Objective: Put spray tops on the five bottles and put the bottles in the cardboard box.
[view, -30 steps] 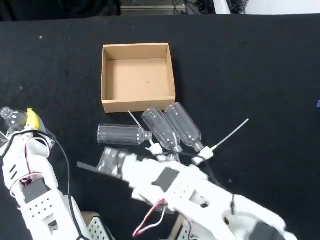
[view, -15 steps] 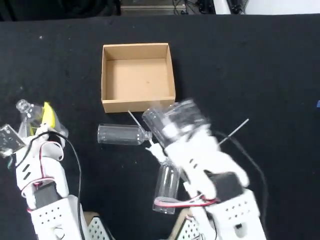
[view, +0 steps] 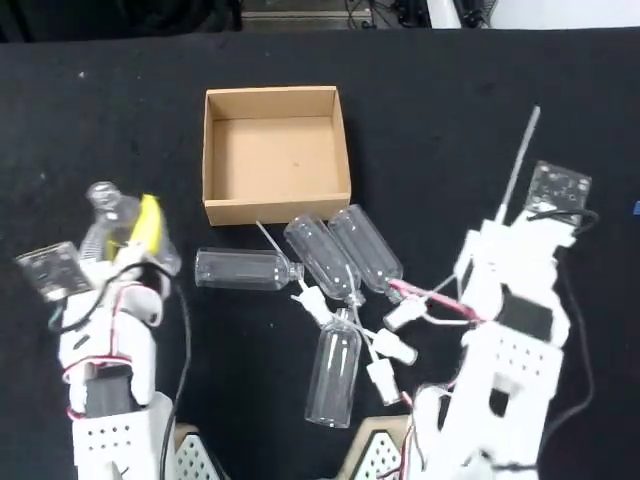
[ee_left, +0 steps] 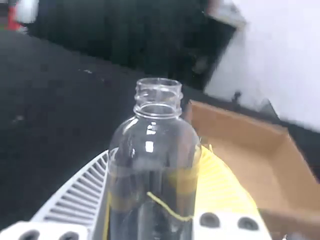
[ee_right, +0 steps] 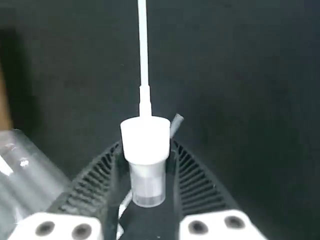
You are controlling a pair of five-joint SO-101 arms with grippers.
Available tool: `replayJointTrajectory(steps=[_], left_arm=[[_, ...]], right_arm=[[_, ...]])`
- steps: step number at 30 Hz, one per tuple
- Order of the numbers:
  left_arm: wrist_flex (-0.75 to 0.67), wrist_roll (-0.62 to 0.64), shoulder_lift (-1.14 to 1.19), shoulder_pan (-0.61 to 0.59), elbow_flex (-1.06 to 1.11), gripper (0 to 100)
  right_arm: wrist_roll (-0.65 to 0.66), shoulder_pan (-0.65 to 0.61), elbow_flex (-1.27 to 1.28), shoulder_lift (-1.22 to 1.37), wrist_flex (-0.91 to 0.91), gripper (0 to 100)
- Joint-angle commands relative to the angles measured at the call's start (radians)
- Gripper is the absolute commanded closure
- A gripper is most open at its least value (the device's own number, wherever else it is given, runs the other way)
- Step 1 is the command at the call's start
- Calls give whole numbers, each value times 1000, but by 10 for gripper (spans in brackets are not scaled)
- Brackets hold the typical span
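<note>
Open cardboard box on the tabletop, four clear bottles lying just beside it among loose spray tops, a fifth bottle held upright and uncapped, plus one held spray top with its long tube sticking out.

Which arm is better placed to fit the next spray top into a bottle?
Right, probably: the right pincer grips a white plastic spray top, tube free, while the left pincer just holds a clear open-necked plastic bottle.
</note>
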Motion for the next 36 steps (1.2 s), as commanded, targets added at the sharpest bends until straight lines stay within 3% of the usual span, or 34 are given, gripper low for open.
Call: replayJointTrajectory(steps=[1, 5, 10, 15, 19, 22, 24, 26, 28, 33, 36], left_arm=[[32, -269, -21, 79, 22, 966], [31, -397, -25, 81, 22, 966], [31, -339, -26, 79, 22, 966], [9, -290, -25, 74, 22, 966], [9, -288, -23, 74, 22, 966], [9, -288, -23, 76, 22, 966], [9, -288, -23, 76, 22, 966], [11, -288, -23, 76, 22, 966], [11, -290, -23, 76, 22, 966], [11, -290, -23, 76, 22, 966], [11, -290, -23, 76, 22, 966]], right_arm=[[-6, 91, -65, 102, -83, 975], [-5, 161, -64, 216, -184, 975], [-5, 233, -90, 407, -253, 975], [-104, 284, -206, 556, -109, 967], [-201, 281, -308, 599, 78, 814], [-196, 250, -375, 599, 219, 691], [-181, 230, -417, 599, 288, 665], [-61, 222, -469, 602, 325, 678], [170, 222, -510, 605, 325, 700], [1034, 229, -513, 607, 333, 716], [1410, 255, -467, 607, 324, 716]])
